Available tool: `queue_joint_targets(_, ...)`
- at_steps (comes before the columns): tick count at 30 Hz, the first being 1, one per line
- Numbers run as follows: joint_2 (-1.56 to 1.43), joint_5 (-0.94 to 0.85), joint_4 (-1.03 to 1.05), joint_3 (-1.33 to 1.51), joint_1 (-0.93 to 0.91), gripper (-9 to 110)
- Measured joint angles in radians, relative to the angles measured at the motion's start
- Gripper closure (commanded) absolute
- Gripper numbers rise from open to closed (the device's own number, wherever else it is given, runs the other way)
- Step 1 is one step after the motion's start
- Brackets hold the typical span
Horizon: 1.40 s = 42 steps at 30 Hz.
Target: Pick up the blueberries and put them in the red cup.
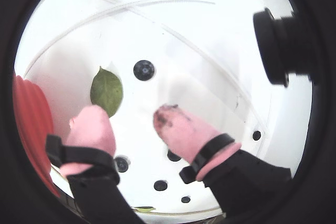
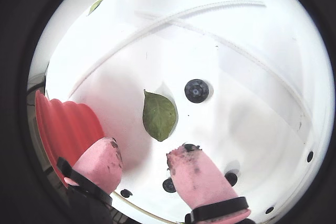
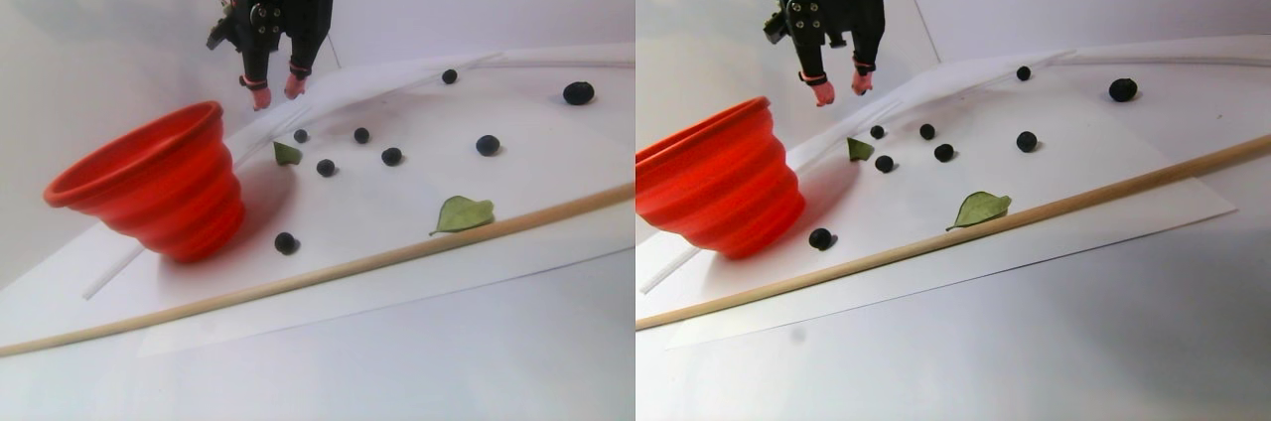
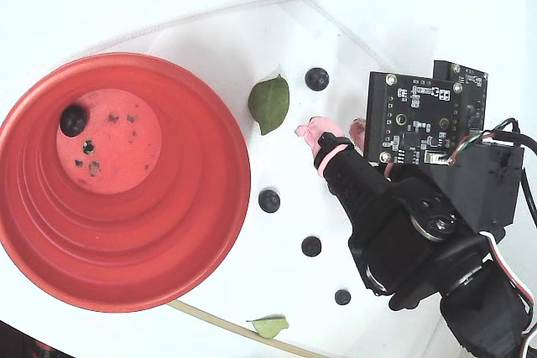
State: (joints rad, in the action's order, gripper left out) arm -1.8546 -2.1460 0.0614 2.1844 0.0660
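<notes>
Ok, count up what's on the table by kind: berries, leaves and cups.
Blueberries: 9 (8 on the table, 1 in the cup)
Leaves: 3 (one seen only in the wrist views)
Red cup: 1
Total: 13

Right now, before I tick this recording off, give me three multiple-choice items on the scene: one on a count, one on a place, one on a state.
1. How many blueberries lie inside the red cup?
A) none
B) one
C) four

2. Where is the tool?
A) down inside the cup
B) above the white sheet, by the green leaf
C) resting on the cup's rim

3. How are the tool's fingers?
A) shut on a berry
B) shut on the leaf
C) apart, holding nothing

Key:
1 B: the fixed view shows a single berry on the cup's bottom.
2 B: its pink fingertips hang just right of the leaf there.
3 C: both wrist views show a bare gap between the fingers.
</notes>
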Motion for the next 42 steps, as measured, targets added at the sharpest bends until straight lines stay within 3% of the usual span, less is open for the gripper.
queue_joint_targets(42, 0.344, -0.063, -0.311, -0.146, -0.054, 84)
